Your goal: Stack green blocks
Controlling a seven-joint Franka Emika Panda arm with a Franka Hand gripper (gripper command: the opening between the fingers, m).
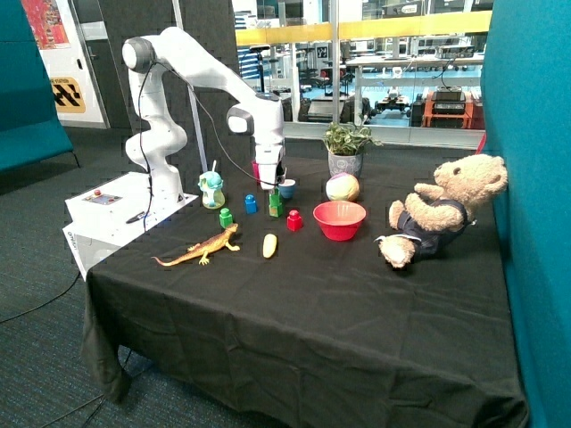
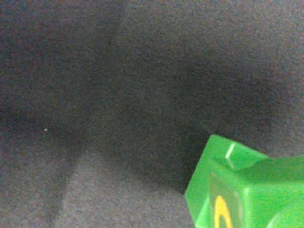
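Observation:
One green block stands alone on the black cloth near the lizard toy. Another green block stands between the blue block and the red block. It looks taller than the lone one and has a yellowish part, so it may be two blocks stacked. My gripper hangs straight down just over it, touching or nearly so. The wrist view is filled with dark cloth, with a corner of a green block bearing a yellow mark very close.
A blue cup stands right behind the gripper, and a green-white sippy cup beside the blue block. Nearby are an orange lizard, a yellow piece, a red bowl, a ball, a potted plant and a teddy bear.

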